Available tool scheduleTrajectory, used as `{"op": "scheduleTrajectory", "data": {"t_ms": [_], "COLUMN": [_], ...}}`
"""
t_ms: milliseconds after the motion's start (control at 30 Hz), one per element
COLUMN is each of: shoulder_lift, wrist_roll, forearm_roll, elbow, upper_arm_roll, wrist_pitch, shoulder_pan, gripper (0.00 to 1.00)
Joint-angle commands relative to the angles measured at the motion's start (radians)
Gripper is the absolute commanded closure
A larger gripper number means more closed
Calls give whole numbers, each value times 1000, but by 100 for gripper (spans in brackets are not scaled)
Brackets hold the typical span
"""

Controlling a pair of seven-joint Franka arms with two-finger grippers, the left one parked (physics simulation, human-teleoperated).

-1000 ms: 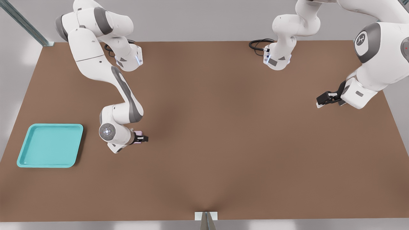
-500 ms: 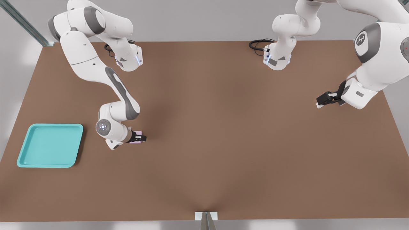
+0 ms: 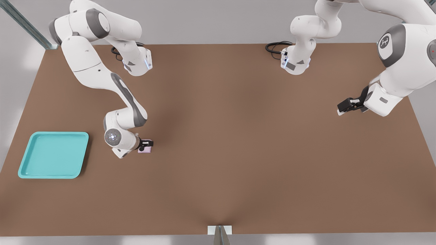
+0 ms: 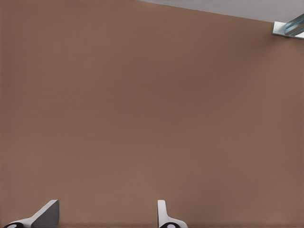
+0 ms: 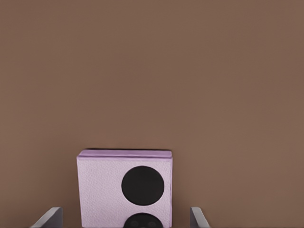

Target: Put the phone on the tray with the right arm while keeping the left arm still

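On the brown table (image 3: 238, 143), toward the front view's left, the right arm (image 3: 102, 71) reaches down from its base at the far edge, and its gripper (image 3: 145, 145) sits low at the phone (image 3: 144, 149). The phone is a small pink-lilac slab lying flat on the table, partly covered by the black fingers in the front view. In the right wrist view the phone (image 5: 125, 189) lies face-up with one round black lens fully visible and a second cut off at the frame edge; the two fingertips (image 5: 48, 218) stand on either side of it with clear brown gaps between each tip and the phone's edges, so the jaws are apart and not touching it. The tray (image 3: 25, 162) — turquoise, square, rounded corners, low rim — lies at about 9 o'clock from the phone in the front view, well apart from it, near the table's left edge, with nothing in it. The round lit wrist disc (image 3: 112, 136) is between the tray and the phone, nearer the phone. The phone is on bare table, not on the tray. A black cable (image 3: 276, 45) coils by the other arm's base at the table's far edge — roughly 2 o'clock from the phone. A small metal bracket (image 3: 219, 230) sits at the table's near edge, about 5 o'clock from the phone.
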Motion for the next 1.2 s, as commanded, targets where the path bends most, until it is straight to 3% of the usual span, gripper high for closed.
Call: {"op": "scheduleTrajectory", "data": {"t_ms": [0, 333, 500, 967, 1167], "shoulder_lift": [19, 44, 46, -30, -60], "wrist_roll": [-51, -51, -51, -51, -250], "forearm_roll": [-8, -8, -8, -8, -8], "elbow": [3, -3, -3, 11, 80], "upper_arm_roll": [0, 0, 0, 2, 4], "wrist_pitch": [53, 79, 85, 53, -13], "shoulder_pan": [-2, -2, -7, -14, -177], "gripper": [0, 1, 23, 24, 24]}}
